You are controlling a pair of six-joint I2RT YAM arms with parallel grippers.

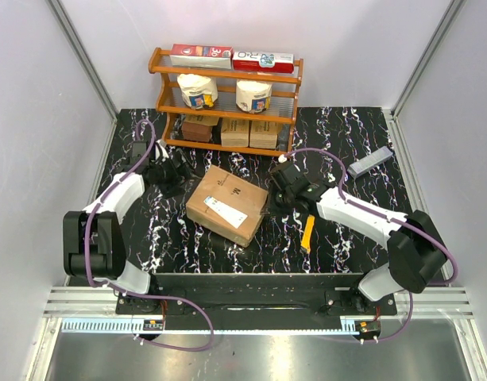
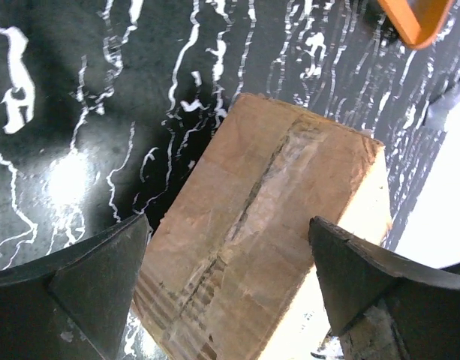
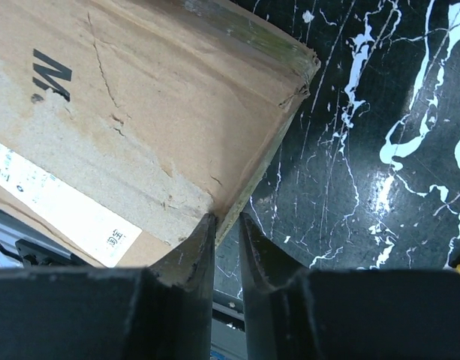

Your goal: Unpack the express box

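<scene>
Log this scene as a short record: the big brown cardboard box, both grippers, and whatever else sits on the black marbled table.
box: large brown cardboard express box, white label facing up, lying askew between the arms, looks closed
left gripper: open, one finger on each side of the box's end, not touching it
right gripper: jaws narrow, tips at the box's edge; grip unclear
tool: orange tool lying right of the box
other: grey bar at far right
background: stocked wooden rack behind the box

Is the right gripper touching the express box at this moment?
Touching. The right wrist view shows the right gripper nearly closed on the corner edge of the express box: the cardboard reaches into the narrow gap, against one fingertip.
</scene>
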